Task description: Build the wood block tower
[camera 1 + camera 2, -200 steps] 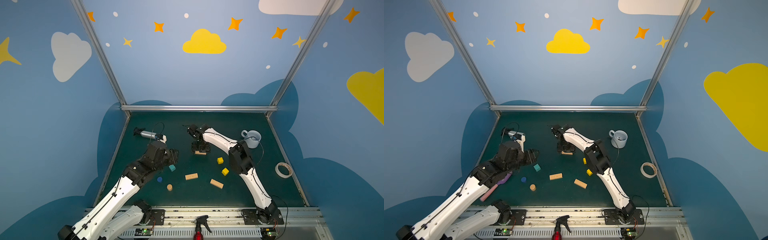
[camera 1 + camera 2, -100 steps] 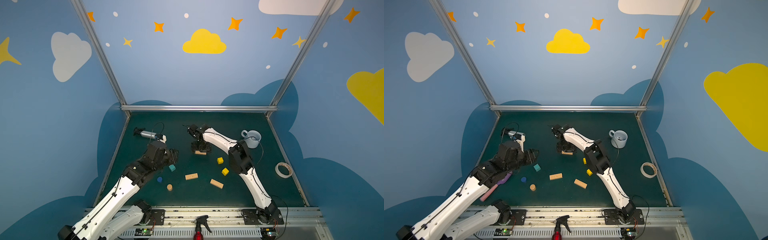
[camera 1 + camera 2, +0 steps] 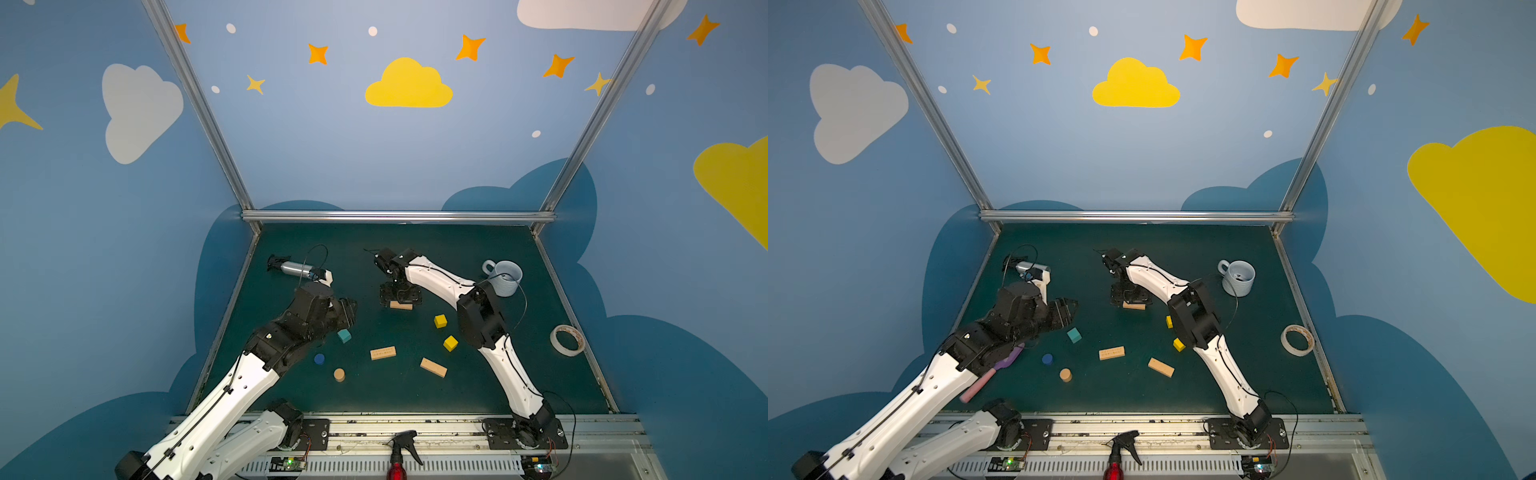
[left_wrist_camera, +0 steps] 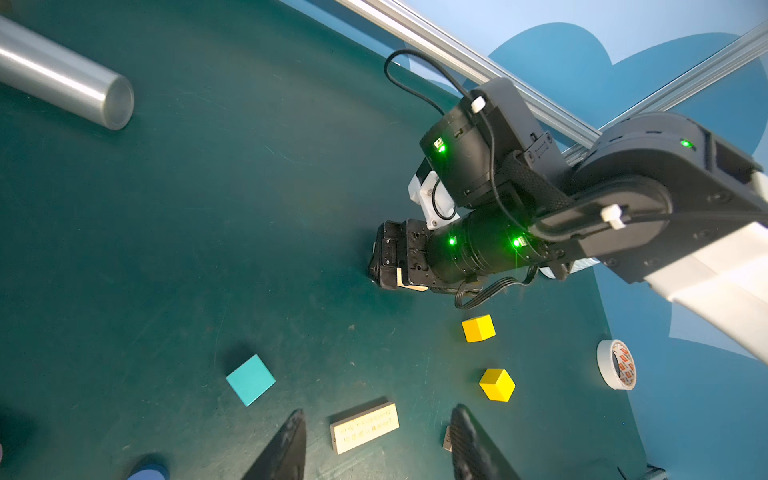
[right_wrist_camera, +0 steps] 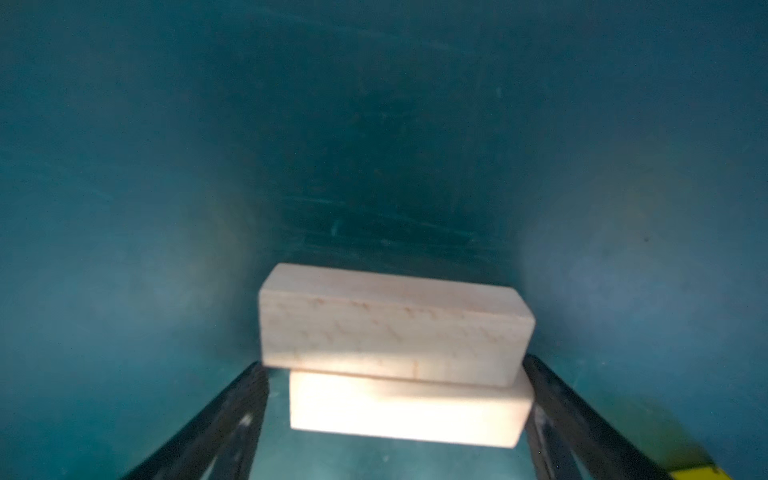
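Two tan planks lie stacked (image 5: 395, 328), seen as one low pile in both top views (image 3: 401, 306) (image 3: 1133, 306). My right gripper (image 5: 394, 365) stands open straddling the pile, its fingers at the planks' ends. My left gripper (image 3: 347, 313) (image 4: 378, 409) hovers open and empty above the loose blocks. Loose on the mat: a teal cube (image 3: 344, 336), two yellow cubes (image 3: 440, 321) (image 3: 450, 343), two tan planks (image 3: 382, 353) (image 3: 433, 367), a blue cylinder (image 3: 319, 359) and a tan cylinder (image 3: 339, 374).
A silver bottle (image 3: 293, 269) lies at the back left. A pale grey mug (image 3: 503, 277) stands at the back right and a tape roll (image 3: 567, 340) near the right edge. A pink and purple tool (image 3: 992, 374) lies under the left arm.
The right gripper's jaws have spread wider around the stacked planks. The left arm and the loose blocks have not moved.
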Controlling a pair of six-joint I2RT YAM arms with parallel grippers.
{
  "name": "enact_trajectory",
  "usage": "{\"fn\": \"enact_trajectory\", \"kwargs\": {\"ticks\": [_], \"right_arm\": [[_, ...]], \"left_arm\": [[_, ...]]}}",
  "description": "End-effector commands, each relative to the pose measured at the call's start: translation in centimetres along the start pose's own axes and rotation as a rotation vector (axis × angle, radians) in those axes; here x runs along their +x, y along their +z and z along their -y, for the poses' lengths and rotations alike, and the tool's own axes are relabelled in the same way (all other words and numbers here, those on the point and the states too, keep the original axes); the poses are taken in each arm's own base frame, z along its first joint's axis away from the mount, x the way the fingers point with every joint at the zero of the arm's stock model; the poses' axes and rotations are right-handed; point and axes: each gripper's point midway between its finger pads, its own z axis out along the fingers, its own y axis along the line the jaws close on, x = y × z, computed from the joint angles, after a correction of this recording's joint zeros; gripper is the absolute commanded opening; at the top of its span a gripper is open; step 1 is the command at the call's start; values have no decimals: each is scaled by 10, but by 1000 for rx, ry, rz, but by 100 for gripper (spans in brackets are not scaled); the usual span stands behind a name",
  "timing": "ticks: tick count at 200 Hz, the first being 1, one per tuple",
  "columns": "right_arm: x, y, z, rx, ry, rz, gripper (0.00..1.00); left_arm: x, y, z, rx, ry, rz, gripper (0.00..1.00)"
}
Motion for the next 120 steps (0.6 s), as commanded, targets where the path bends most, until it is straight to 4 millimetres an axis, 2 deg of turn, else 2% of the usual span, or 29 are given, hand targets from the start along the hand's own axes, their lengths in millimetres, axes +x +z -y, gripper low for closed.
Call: {"fn": "enact_trajectory", "kwargs": {"ticks": [1, 71, 100, 120], "right_arm": [[-3, -32, -7, -52, -21, 42, 92], [-4, -74, 6, -40, -40, 97, 92], [-4, -102, 15, -89, -46, 138, 92], [-1, -120, 21, -175, -54, 163, 92]], "left_arm": [[0, -1, -3, -11, 0, 1, 56], [-5, 7, 0, -21, 11, -5, 56], [-10, 18, 7, -20, 29, -16, 56], [-14, 35, 15, -7, 47, -41, 55]]}}
